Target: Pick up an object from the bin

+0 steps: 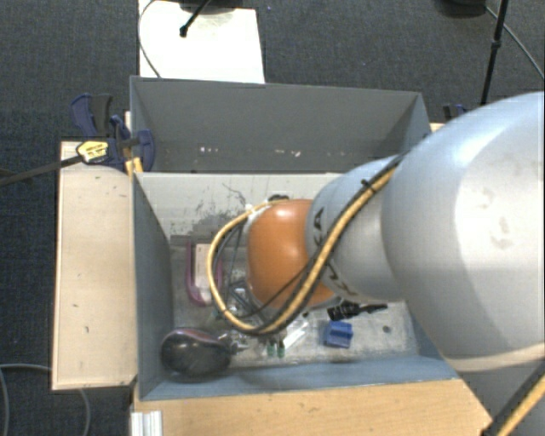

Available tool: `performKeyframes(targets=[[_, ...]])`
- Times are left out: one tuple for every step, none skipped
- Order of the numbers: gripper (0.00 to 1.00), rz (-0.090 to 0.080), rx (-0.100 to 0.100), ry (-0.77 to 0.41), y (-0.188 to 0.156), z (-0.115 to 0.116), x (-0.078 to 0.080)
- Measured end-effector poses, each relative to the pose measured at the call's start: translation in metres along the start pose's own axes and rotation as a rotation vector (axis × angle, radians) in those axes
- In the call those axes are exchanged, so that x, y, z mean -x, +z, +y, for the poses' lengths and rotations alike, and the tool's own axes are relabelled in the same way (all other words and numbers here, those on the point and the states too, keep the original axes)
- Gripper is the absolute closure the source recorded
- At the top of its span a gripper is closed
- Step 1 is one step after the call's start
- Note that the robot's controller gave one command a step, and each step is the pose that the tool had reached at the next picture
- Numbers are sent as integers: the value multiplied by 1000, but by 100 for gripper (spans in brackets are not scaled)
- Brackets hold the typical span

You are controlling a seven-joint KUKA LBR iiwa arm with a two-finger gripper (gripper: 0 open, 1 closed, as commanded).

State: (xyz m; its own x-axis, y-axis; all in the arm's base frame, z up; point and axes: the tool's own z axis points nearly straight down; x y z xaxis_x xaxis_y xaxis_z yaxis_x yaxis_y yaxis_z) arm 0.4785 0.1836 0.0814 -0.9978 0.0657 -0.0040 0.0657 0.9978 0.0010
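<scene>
The arm's orange cover (277, 255) hangs low in the bin (272, 128), near the middle. The gripper is hidden under it, so I cannot tell if it is open. A dark round thing (194, 353) lies in the front left corner. A small blue block (338, 334) lies to the right.

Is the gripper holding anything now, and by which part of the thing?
It cannot be told: the orange wrist cover hides that spot. The small blue block beside it lies loose.

- Dark grey carpet floor (51, 51) along the frame's left and top.
- Black cable (34, 171) crosses the floor at left.
- Black stand (204, 5) at top centre.
- Thin pole (496, 51) at upper right.
</scene>
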Motion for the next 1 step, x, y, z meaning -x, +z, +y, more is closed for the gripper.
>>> performKeyframes(targets=[[100,-6,3,35,-173,-10,20]])
